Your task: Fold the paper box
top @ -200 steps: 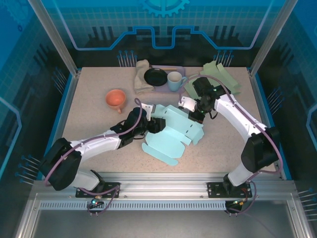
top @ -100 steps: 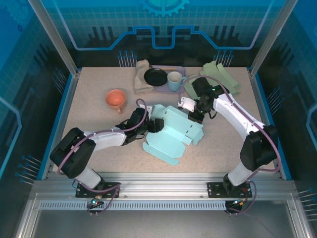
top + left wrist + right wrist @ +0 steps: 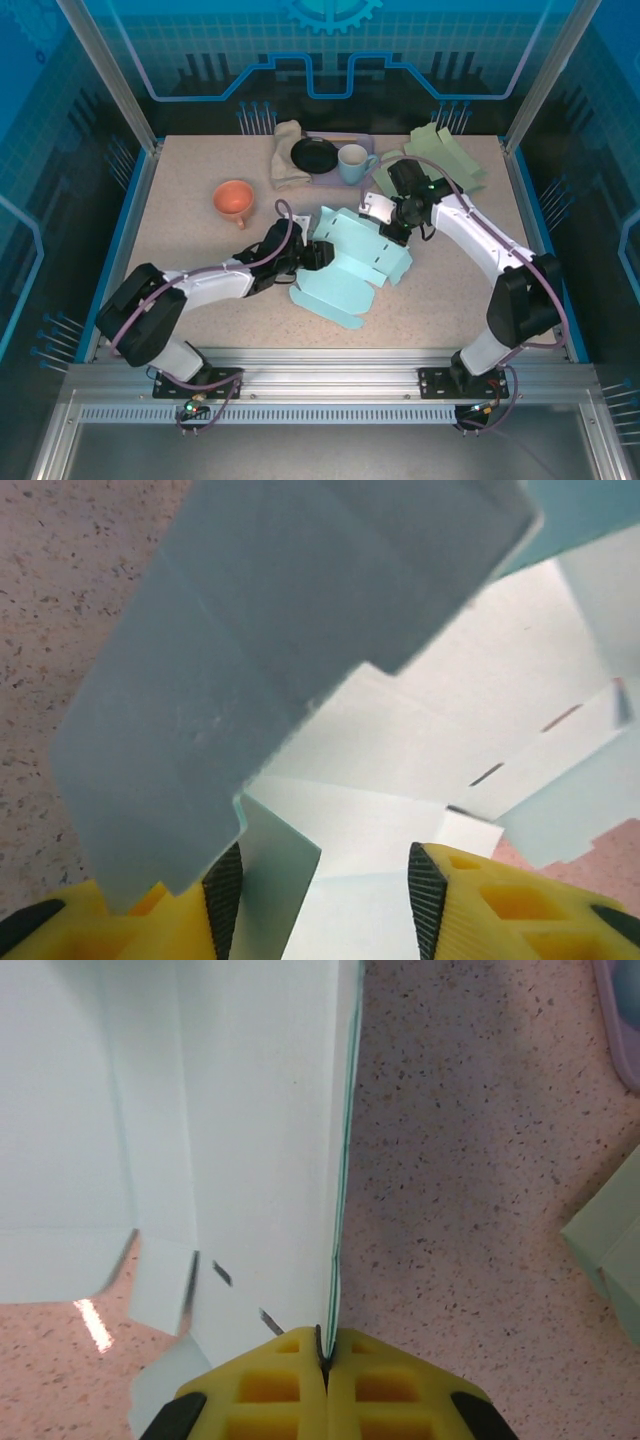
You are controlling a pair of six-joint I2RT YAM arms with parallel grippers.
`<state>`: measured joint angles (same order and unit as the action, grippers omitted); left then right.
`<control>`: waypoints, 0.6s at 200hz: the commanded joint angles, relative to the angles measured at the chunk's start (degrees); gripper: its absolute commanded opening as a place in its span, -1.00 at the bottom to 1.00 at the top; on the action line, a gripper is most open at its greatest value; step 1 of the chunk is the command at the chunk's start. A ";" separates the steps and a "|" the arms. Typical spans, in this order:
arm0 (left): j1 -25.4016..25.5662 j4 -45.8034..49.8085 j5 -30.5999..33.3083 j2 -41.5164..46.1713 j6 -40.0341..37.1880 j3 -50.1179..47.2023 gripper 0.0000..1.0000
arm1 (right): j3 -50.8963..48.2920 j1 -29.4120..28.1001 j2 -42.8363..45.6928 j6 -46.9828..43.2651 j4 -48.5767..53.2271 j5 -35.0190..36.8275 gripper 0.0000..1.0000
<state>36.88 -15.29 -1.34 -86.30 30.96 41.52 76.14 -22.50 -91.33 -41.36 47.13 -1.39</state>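
A speckled beige table [image 3: 180,240] sits inside a blue-lit enclosure with aluminium posts. Along the far edge lie a cloth [image 3: 288,155], a tray [image 3: 340,140] bearing a black plate [image 3: 314,154] and a mug [image 3: 352,163], and some flat green blanks [image 3: 445,155]. An orange cup [image 3: 234,199] stands apart on the left.

The box [image 3: 345,280], a pale blue paper blank, lies at the middle of the table between the two arms. Its far half is lifted off the surface and its near flaps lie flat.

The left gripper [image 3: 315,252] is at the box's left edge. From its wrist camera, the left gripper [image 3: 325,880] has its jaws clearly apart. The black pads [image 3: 225,885] stand either side of a light panel of the box [image 3: 400,720], and a raised flap hangs over the left finger. Whether either pad actually touches paper is hard to say; nothing is clamped.

The right gripper [image 3: 395,232] is at the box's far right side. In its wrist view, the right gripper [image 3: 323,1355] is closed tight on the thin edge of an upright panel of the box [image 3: 240,1110], which runs straight into the seam between the yellow fingers. Bare table [image 3: 470,1160] lies to the right of it.
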 commanded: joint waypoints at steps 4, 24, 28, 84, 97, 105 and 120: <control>-1.58 2.62 0.60 6.09 2.29 -1.66 0.10 | -3.60 -2.22 3.00 -5.05 -8.37 1.28 -1.00; -4.07 2.73 2.69 11.71 3.53 -6.38 0.13 | -7.82 -4.86 3.79 -9.19 -15.12 6.86 -1.00; -4.49 2.86 3.58 12.96 3.87 -7.22 0.13 | -9.02 -5.75 3.95 -9.92 -18.10 9.31 -1.00; -8.19 3.10 12.83 29.11 5.44 -18.24 0.13 | -15.78 -12.35 7.08 -23.54 -35.45 21.68 -1.00; -8.18 2.96 15.43 31.84 3.75 -19.64 0.15 | -17.37 -12.94 8.50 -25.44 -38.72 20.81 -1.00; -8.27 2.39 16.65 32.78 2.19 -20.41 0.14 | -18.32 -13.23 9.53 -26.85 -40.19 19.71 -1.00; -8.23 -0.17 16.97 32.70 -1.56 -21.72 0.13 | -20.92 -13.91 11.04 -30.84 -42.69 17.74 -1.00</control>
<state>28.97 -12.40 11.14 -54.61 34.79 22.04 58.28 -34.89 -83.99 -64.49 13.37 17.39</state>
